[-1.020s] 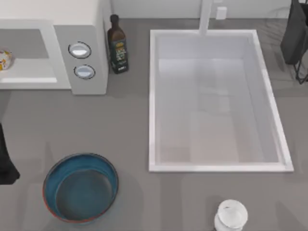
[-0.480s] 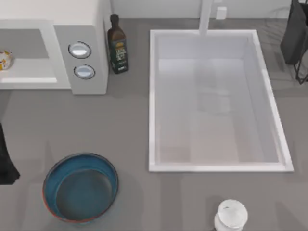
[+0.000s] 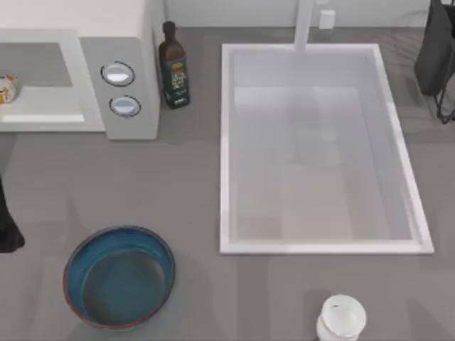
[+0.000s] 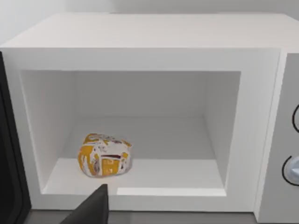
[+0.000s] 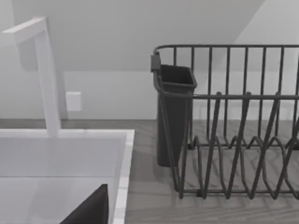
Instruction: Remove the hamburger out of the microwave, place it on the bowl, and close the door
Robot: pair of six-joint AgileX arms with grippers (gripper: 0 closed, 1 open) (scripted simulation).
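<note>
— Grey desk (image 3: 192, 192) from above: what sits where?

— At the upper left of the top view stands the microwave (image 3: 121, 42), its front cavity open toward the lower edge of the frame. A dark bottle (image 3: 173, 67) stands just beside its right wall, touching or nearly so. A white sink (image 3: 226, 177) takes the middle and right, with a dark rack (image 3: 437, 57) at the upper right corner. The bowl (image 3: 119, 277) sits at the lower left, and a small white jar (image 3: 342, 317) at the lower edge, right of centre.

— And the hamburger?

— Inside the microwave. In the left wrist view the hamburger (image 4: 104, 155) lies on the cavity floor, toward the left wall and near the front lip, well apart from the bowl. It is a squat lump, a little wider than tall, its long axis running across the cavity. In the top view it peeks out at the far left edge (image 3: 7, 88).

— Where is the left pincer relative to it?

— A dark tip of the left pincer (image 4: 91, 210) shows at the bottom of the left wrist view, in front of the cavity, outside it and apart from the hamburger. I cannot tell whether it is spread or pressed together. The left arm (image 3: 7, 227) shows at the left edge of the top view.

— The door?

— The door (image 4: 10, 158) is swung open, a dark edge at the left of that view.

— Anything in the containers?

— The bowl's blue inside is bare; so is the sink basin.

— The right pincer?

— A dark tip (image 5: 91, 210) low in the right wrist view, facing the rack and sink; I cannot tell its state.
</note>
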